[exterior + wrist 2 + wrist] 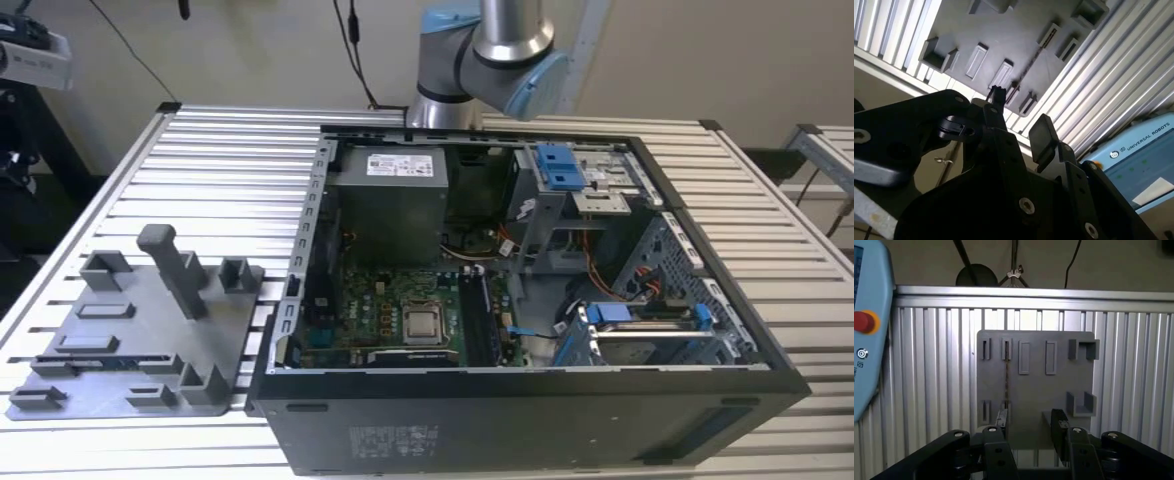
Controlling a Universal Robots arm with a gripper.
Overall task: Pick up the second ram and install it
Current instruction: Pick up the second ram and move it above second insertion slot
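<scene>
The slatted metal desk (214,150) carries the biggest thing, an open computer case (534,425) that lies on its side with the board facing up. The arm (487,40) rises at the far side of the case. On the exterior view's left, beside the case, lies the grey holder plate (140,335) with its upright posts. In the first wrist view the tool (1029,422) hangs over this plate, released: its two fingers (1058,425) stand apart and nothing is between them. The second ram (1006,382) is not yet taken. It stands on its long edge in the plate, held at each end by a slotted post (1007,349), and shows as a thin dark line. One finger lies in line with it, so the stick is not between the fingers. I judge the ram to be light and stiff, but thin and fragile: the board may crack if it is bent, and the chips and the contact edge should not be pressed. A good place to hold is the middle of the upper long edge, one finger on each flat face, gently and squarely, because the faces look smooth and the stick could tilt. Its long axis lies level with the desk and runs from post to post, near the near side of the plate, across the exterior view from left to right. The flat faces are upright. Which end bears the label I cannot tell.
</scene>
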